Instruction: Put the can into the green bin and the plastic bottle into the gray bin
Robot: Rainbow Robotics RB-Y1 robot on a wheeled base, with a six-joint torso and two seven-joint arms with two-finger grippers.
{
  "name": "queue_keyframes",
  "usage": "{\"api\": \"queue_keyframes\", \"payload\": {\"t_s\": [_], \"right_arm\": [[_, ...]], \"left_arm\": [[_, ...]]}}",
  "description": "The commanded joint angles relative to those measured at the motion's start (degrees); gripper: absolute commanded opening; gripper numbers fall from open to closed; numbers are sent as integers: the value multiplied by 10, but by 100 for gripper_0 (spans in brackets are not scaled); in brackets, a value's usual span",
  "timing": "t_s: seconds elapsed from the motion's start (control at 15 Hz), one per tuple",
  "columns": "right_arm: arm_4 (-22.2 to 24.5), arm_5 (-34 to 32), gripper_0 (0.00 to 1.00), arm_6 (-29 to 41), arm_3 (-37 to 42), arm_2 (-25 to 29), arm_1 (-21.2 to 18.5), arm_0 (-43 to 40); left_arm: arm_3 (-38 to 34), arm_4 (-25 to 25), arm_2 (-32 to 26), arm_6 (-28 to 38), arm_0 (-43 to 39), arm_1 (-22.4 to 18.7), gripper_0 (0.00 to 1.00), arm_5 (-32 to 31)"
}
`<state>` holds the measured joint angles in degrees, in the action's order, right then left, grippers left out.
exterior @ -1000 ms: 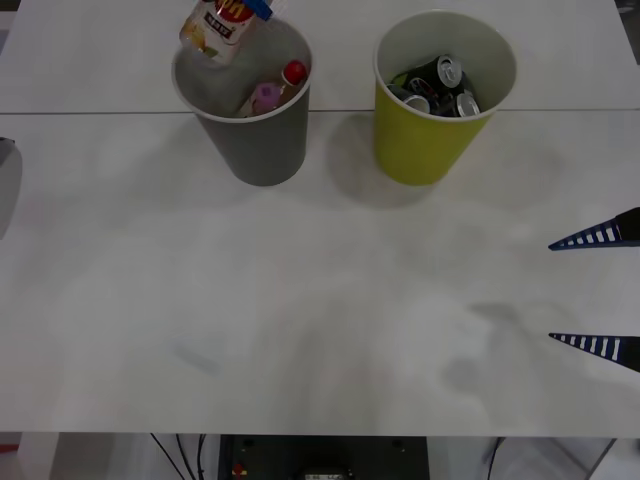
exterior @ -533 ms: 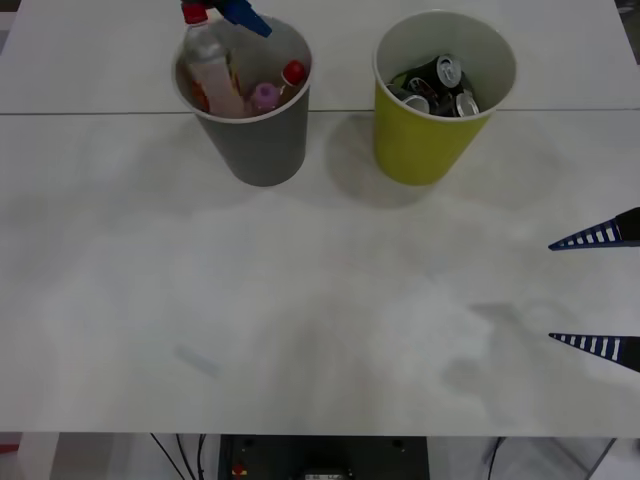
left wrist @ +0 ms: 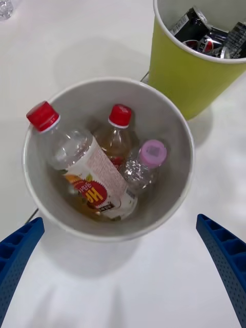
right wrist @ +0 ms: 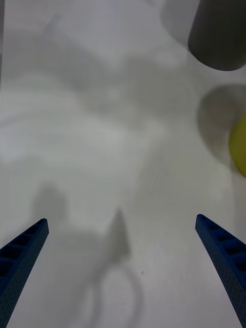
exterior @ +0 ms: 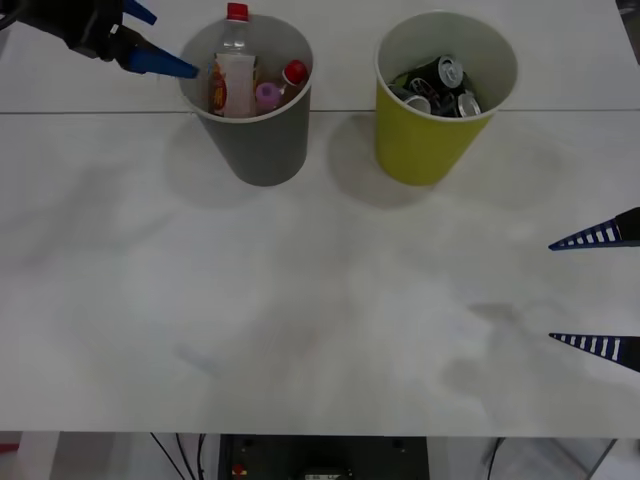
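White tabletop (exterior: 300,300) carries both bins at its far edge. Plastic bottle (left wrist: 84,166) lies tilted inside the gray bin (exterior: 262,150), leaning on the wall, red cap up, beside two smaller bottles. Green bin (exterior: 425,140) holds several dark cans (exterior: 440,85). Left gripper (exterior: 140,40) hangs beside the gray bin's rim, fingers spread and empty. Right gripper (exterior: 595,290) waits spread at the table's right side, holding nothing. Judgement: both placements look complete; the left arm should retreat upward and outward, clear of the rim, to avoid tipping the bin.
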<state>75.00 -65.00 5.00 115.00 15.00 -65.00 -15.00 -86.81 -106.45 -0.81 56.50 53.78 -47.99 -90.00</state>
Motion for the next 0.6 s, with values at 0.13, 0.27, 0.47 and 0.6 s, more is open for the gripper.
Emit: {"api": "queue_keyframes", "payload": {"t_s": [0.13,0.27,0.47,0.6], "right_arm": [[0,0,100,0,0,0,0,0],[0,0,100,0,0,0,0,0],[0,0,100,0,0,0,0,0],[0,0,100,0,0,0,0,0]], "left_arm": [[-63,49,-91,-101,-134,-31,100,0],[-100,68,-139,-162,-210,-37,100,0],[-147,74,-181,-241,-292,-38,100,0],[-183,84,-195,-283,-346,-38,100,0]]}}
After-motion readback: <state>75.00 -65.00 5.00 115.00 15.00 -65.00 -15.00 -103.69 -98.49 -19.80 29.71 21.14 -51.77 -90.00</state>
